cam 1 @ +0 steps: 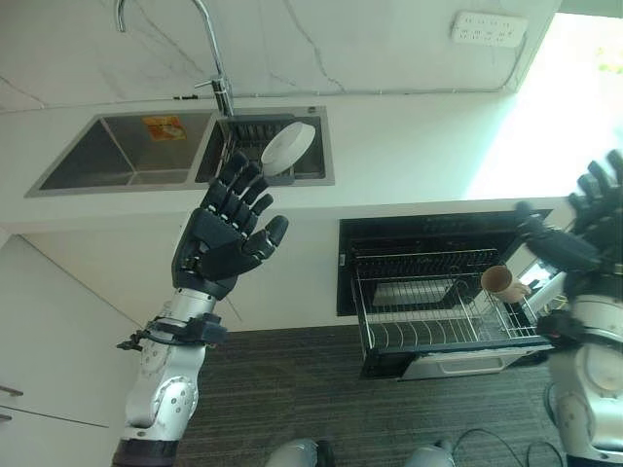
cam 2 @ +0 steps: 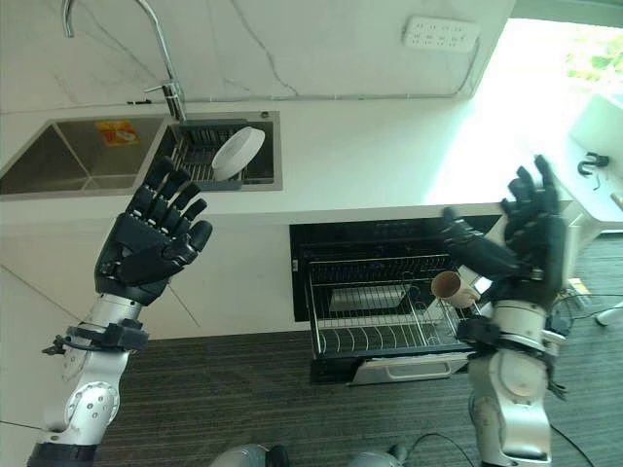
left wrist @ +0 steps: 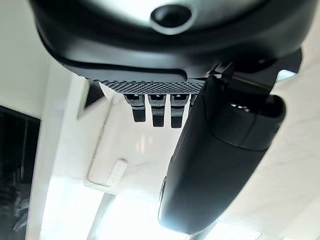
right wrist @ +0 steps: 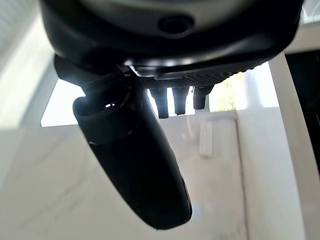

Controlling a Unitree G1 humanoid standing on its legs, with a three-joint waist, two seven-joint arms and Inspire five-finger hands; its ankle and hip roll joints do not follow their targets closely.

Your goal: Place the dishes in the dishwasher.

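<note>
Both hands, left hand [cam 1: 226, 233] and right hand [cam 2: 521, 238], hang spread and empty; the white bowl [cam 1: 288, 148] in the sink [cam 1: 117, 156] looks light, slick, breakable; take it by the rim.

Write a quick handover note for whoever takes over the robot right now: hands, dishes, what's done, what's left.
Left hand: open, empty, raised in front of the sink.
Right hand: open, empty, raised above the dishwasher's right side.
White plate: leaning in the rack in the right sink basin, untouched.
Brown cup: already on the pulled-out dishwasher rack, right side.
Done: cup loaded, dishwasher open.
Left: fetch the plate from the sink and slot it into the rack.
</note>
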